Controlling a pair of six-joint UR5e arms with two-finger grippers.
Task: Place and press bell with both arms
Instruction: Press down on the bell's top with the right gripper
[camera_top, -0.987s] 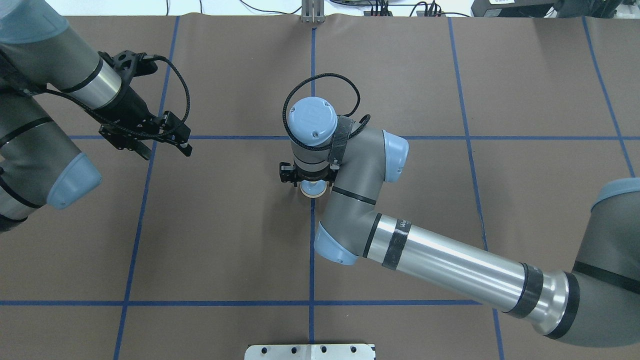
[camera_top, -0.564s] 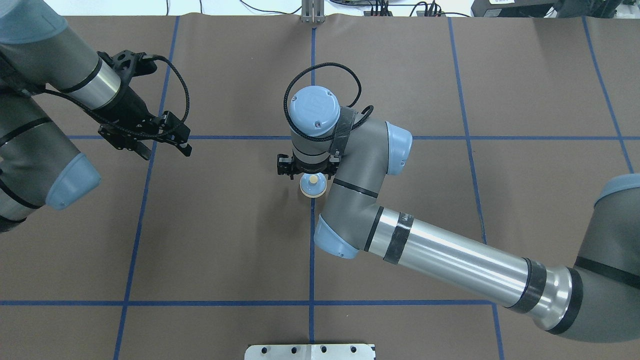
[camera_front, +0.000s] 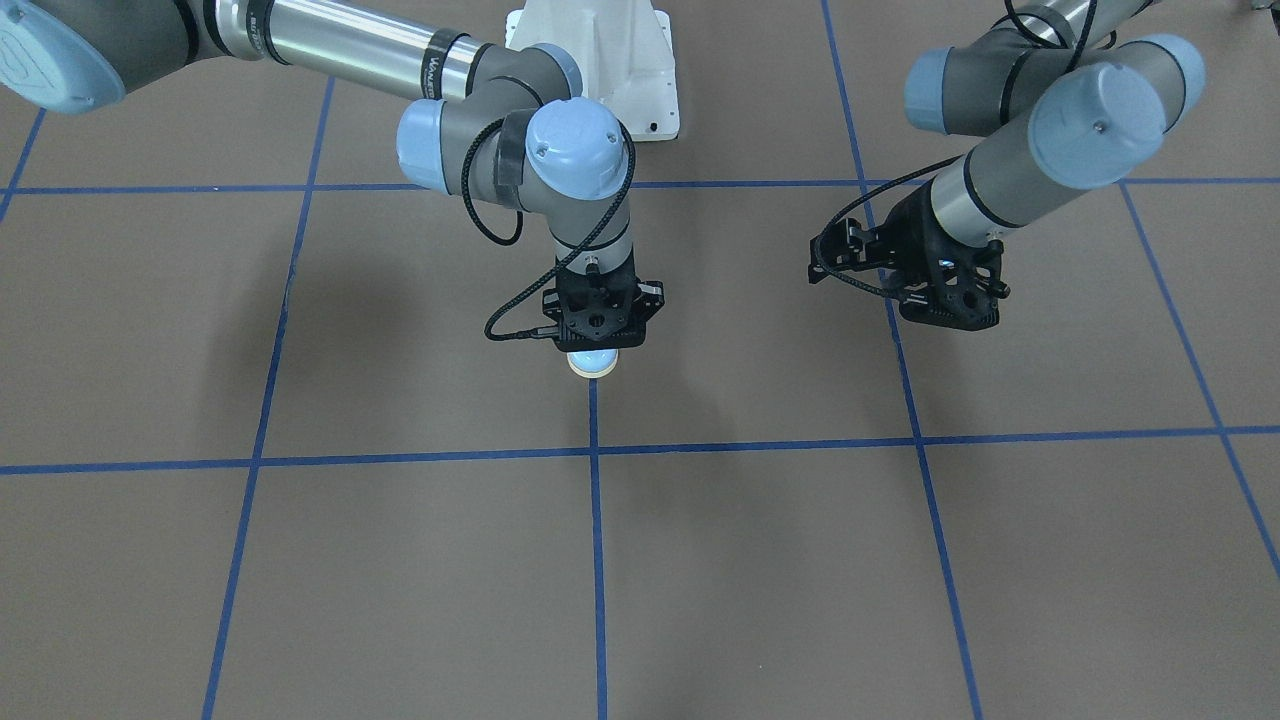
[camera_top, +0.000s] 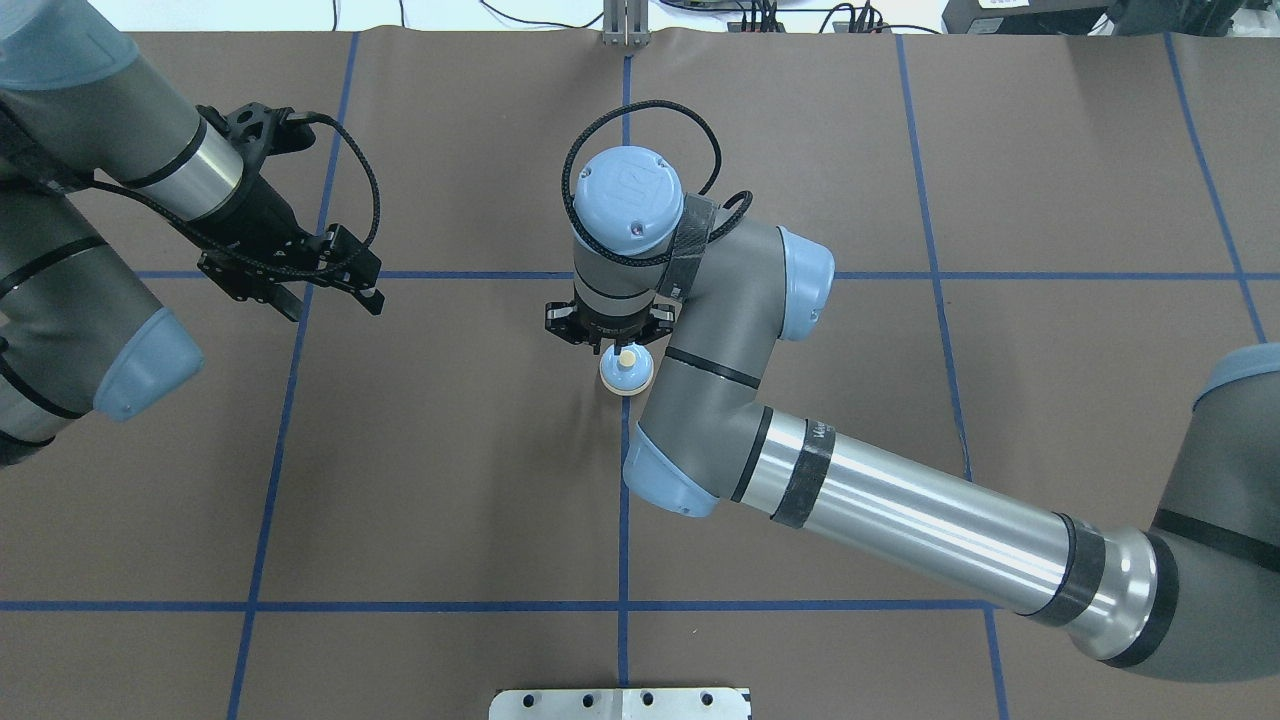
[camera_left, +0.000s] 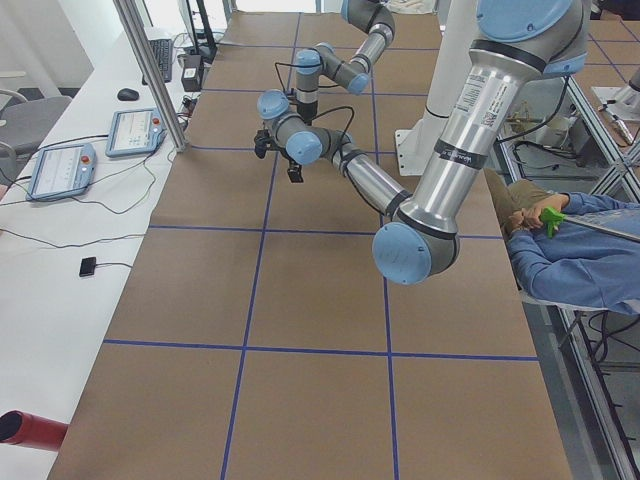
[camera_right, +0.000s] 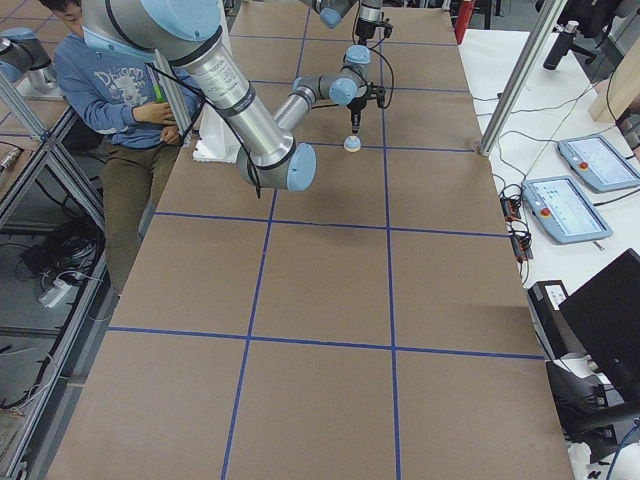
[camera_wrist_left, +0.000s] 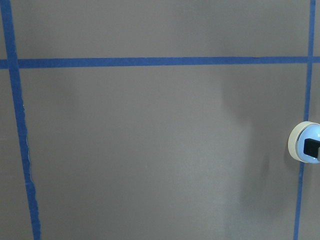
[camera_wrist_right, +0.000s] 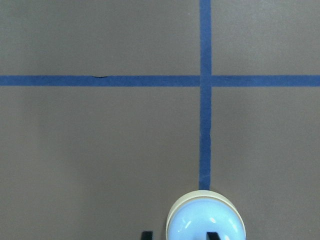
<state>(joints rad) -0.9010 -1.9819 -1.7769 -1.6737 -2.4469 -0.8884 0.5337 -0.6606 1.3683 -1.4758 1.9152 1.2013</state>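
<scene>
Right black gripper (camera_top: 612, 340) has risen off the small light-blue dome bell (camera_top: 626, 372) on the brown worktop (camera_top: 450, 480), jaws parted, empty.
Placing looks done; right black gripper, closing above the bell, must press.

Brown table (camera_top: 450, 480) with bell (camera_top: 626, 372)

Brown table (camera_top: 450, 480) gridded with blue tape (camera_top: 622, 560); a teach pendant (camera_left: 60, 170) lies on the white side bench (camera_left: 60, 290)
</scene>
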